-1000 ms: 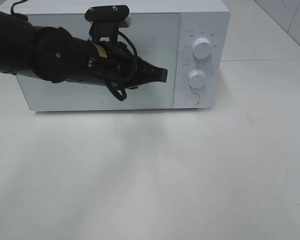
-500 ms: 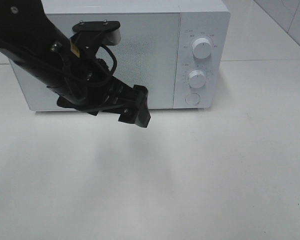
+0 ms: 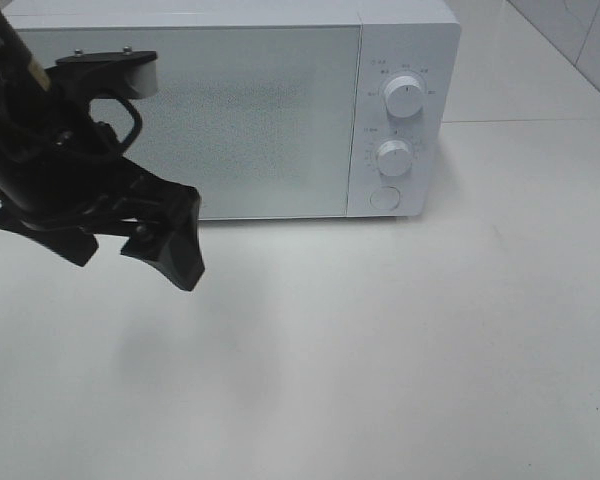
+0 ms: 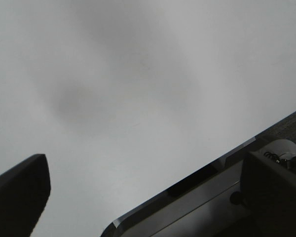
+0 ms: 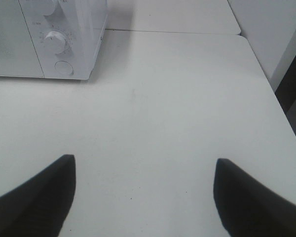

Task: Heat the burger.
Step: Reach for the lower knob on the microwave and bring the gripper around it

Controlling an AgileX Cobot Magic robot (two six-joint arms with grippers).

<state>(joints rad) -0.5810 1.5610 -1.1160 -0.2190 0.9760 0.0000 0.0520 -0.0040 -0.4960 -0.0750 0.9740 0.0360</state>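
Observation:
The burger is out of view in every frame. A white microwave stands at the back of the table with its door closed; the right wrist view catches its control side. My left gripper hangs open over the table in front of the microwave's left corner, holding nothing. In the left wrist view the left gripper frames only bare tabletop. My right gripper is open and empty over the table, right of the microwave, and does not show in the exterior view.
The microwave's right panel carries two round knobs and a round button. The white table stretches in front. The table's right edge drops to a dark gap.
The left arm has swung from in front of the microwave door down and to the left. Its jaws, shut a second ago, now stand open. The right gripper is unchanged.

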